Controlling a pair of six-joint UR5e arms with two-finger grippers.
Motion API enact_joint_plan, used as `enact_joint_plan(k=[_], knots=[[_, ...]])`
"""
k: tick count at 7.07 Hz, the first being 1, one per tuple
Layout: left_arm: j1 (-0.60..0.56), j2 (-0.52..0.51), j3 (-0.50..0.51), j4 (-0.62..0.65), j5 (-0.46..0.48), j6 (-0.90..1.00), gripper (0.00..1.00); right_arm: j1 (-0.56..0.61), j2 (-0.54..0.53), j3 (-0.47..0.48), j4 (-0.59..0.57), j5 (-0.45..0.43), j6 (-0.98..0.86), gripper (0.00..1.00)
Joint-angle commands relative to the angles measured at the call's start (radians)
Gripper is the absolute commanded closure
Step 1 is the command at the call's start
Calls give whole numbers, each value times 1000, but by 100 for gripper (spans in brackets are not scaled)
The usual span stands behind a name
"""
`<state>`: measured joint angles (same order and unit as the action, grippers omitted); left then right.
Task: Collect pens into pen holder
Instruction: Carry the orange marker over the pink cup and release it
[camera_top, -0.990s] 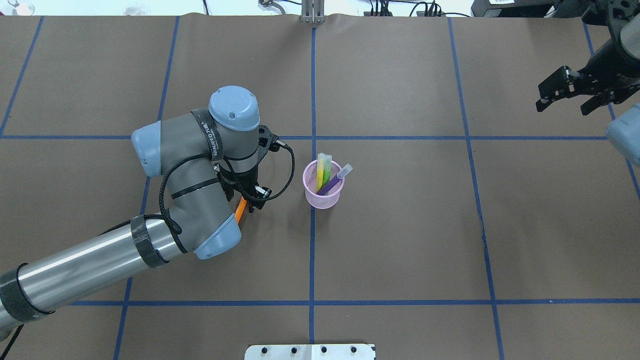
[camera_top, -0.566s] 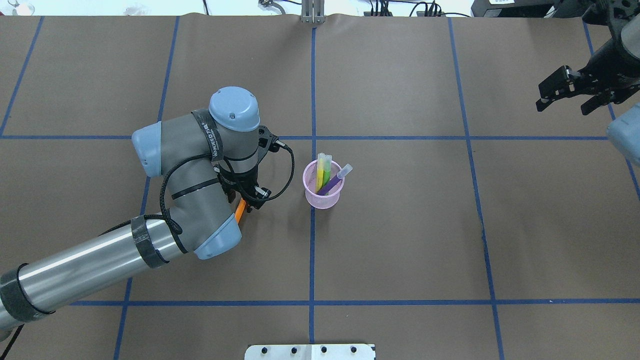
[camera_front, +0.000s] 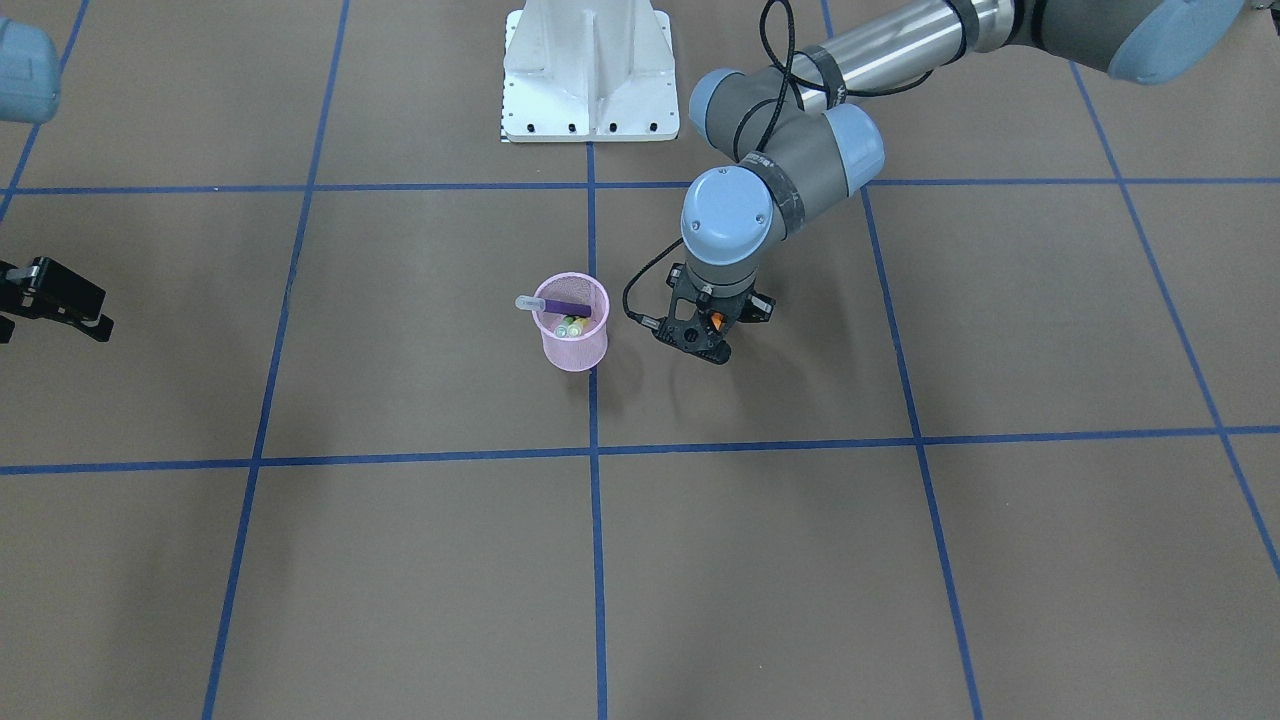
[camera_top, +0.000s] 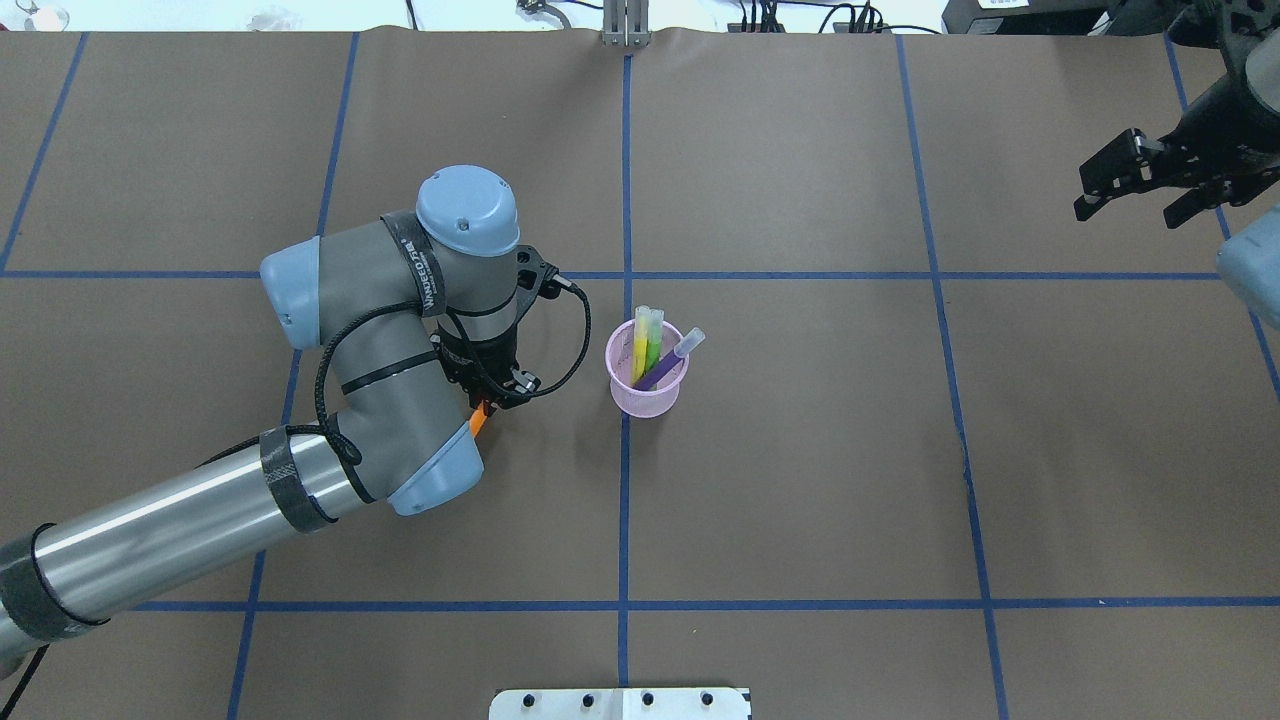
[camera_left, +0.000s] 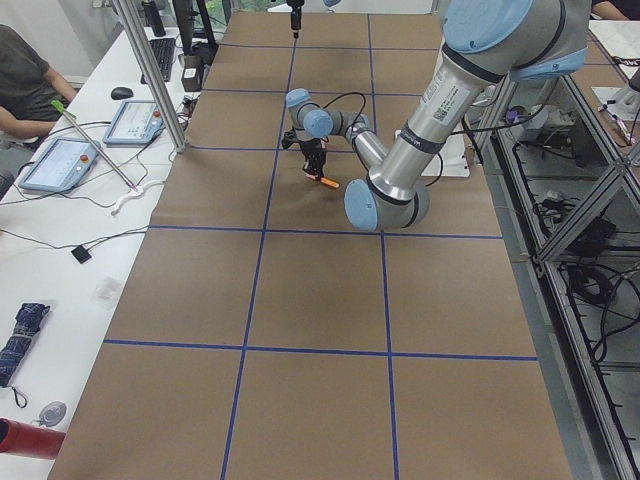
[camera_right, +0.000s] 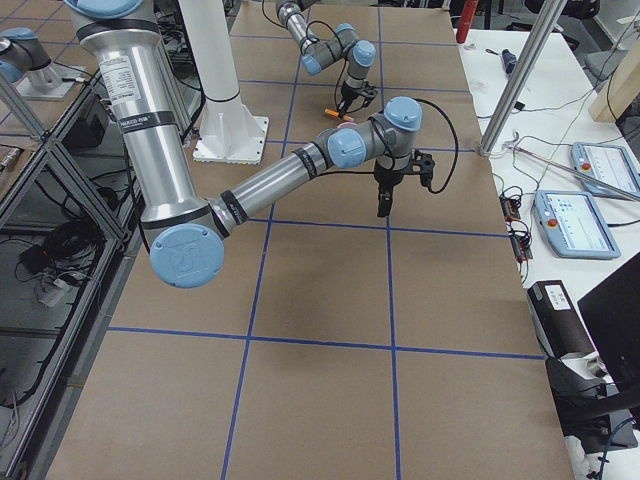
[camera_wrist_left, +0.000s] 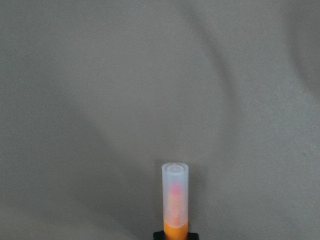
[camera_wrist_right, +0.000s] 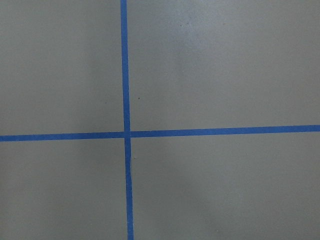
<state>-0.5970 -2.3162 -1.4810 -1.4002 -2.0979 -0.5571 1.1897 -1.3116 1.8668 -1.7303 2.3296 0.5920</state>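
The pink mesh pen holder (camera_top: 645, 402) stands upright near the table's middle, with the yellow pen (camera_top: 640, 345), green pen (camera_top: 654, 340) and purple pen (camera_top: 675, 360) leaning inside it. My left gripper (camera_top: 490, 395) points down just left of the holder, apart from it, and is shut on the orange pen (camera_top: 478, 421). The left wrist view shows that orange pen (camera_wrist_left: 175, 200) with its pale cap end hanging over bare table. From across the table, the pen holder (camera_front: 575, 355) sits beside the left gripper (camera_front: 705, 338). My right gripper (camera_top: 1125, 212) hovers open and holds nothing at the far right.
Brown paper with blue tape grid lines (camera_top: 625, 500) covers the table. A white base plate (camera_front: 590, 70) sits at the robot's side. A person and tablets (camera_left: 55, 160) are along the table's far side. The left arm's elbow (camera_top: 430, 480) hangs over the table.
The left gripper has closed on the orange pen. The right gripper and the holder have hardly moved.
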Motion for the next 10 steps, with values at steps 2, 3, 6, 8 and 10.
enact_joint_plan(k=[2,3,6,8,10], knots=[[-23,-24,-129,-3,50,-59,100,13,0,0,0,1,-1,0],[-14,-102,-168,-5,169,-145,100,16,2,0,0,1,-3,0],[51,-170,-269,-58,465,-246,100,24,5,0,2,1,-4,0],[149,-163,-248,-120,602,-257,100,24,5,2,0,1,-4,0],[174,-166,-190,-163,624,-282,100,24,5,0,0,1,-6,0]])
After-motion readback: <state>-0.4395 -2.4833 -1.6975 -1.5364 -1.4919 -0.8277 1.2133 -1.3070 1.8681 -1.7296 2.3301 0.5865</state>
